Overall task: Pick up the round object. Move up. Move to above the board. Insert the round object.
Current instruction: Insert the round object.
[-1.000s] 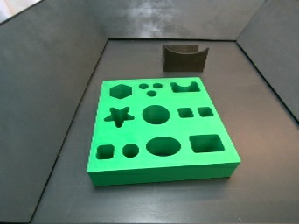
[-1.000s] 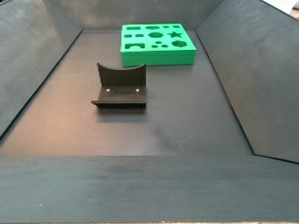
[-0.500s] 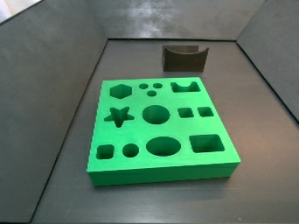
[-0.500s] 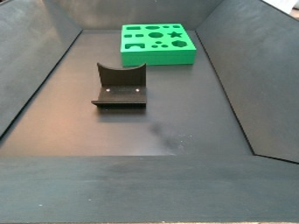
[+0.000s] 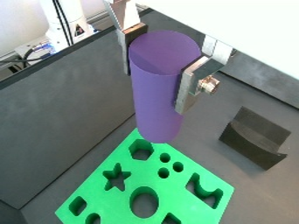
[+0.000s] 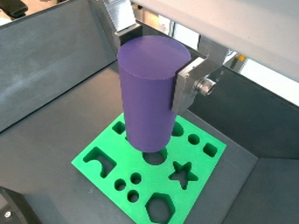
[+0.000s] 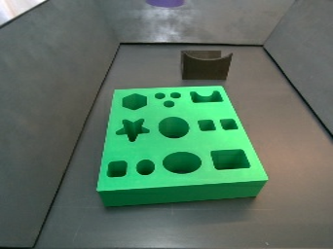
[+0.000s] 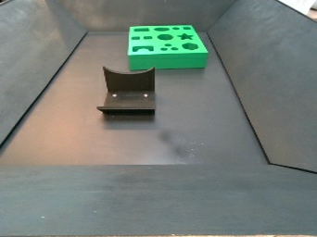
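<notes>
In both wrist views my gripper (image 5: 162, 66) (image 6: 155, 70) is shut on the round object (image 5: 158, 87) (image 6: 149, 98), a tall matte purple cylinder held upright by its upper part between the silver fingers (image 5: 191, 84). It hangs high above the board (image 5: 176, 185) (image 6: 111, 143), a bright green slab with star, hexagon, round and square holes. In a side view only the cylinder's lower end (image 7: 166, 2) shows at the top edge, above the board (image 7: 150, 146). The board also lies at the far end of the bin (image 8: 168, 61). The gripper is out of both side views.
The dark fixture (image 7: 204, 64) (image 8: 126, 93) stands on the grey floor a little way from the board and also shows in both wrist views (image 5: 257, 136) (image 6: 6, 210). Sloping grey walls (image 7: 53, 88) enclose the floor.
The purple cylinder's lower end has come into sight at the top edge of a side view. The board and the fixture have not moved.
</notes>
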You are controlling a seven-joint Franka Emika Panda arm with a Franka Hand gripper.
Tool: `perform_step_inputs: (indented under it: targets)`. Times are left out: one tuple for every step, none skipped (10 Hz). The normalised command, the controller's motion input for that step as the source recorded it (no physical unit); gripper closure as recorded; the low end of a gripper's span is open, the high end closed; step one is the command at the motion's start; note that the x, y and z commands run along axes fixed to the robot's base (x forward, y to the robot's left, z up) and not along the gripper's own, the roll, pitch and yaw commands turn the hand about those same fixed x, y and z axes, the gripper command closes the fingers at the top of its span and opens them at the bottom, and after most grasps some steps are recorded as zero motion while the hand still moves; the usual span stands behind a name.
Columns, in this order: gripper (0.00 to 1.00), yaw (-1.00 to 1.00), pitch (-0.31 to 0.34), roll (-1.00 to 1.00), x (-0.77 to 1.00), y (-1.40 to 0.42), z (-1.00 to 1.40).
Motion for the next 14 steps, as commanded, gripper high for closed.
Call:
perform_step_inputs:
  targets:
    - [1.00, 0.00, 0.000, 0.00, 0.00, 0.00, -0.03]
    - [1.00, 0.00, 0.000, 0.00, 0.00, 0.00, -0.05]
    - [1.00, 0.00, -0.026, 0.00, 0.00, -0.04, -0.21]
    - [1.00, 0.02, -0.096, -0.06, 0.00, -0.06, -0.35]
    - [1.00, 0.02, -0.107, -0.05, 0.00, -0.12, -0.42]
    - [1.00, 0.01, -0.136, -0.03, 0.00, -0.13, -0.45]
    - [1.00, 0.00, -0.137, -0.01, 0.00, -0.13, -0.45]
    - [1.00, 0.00, -0.136, 0.00, 0.00, -0.12, -0.44]
    - [1.00, 0.00, -0.134, 0.00, 0.00, -0.11, -0.41]
    - [1.00, 0.00, -0.117, 0.00, 0.00, -0.09, -0.39]
    - [1.00, 0.00, -0.107, 0.00, 0.00, -0.09, -0.37]
    - [1.00, 0.00, -0.093, 0.00, 0.00, -0.05, -0.32]
    - [1.00, 0.00, -0.087, 0.00, 0.00, -0.06, -0.32]
    - [1.00, 0.00, -0.093, 0.00, 0.00, -0.08, -0.35]
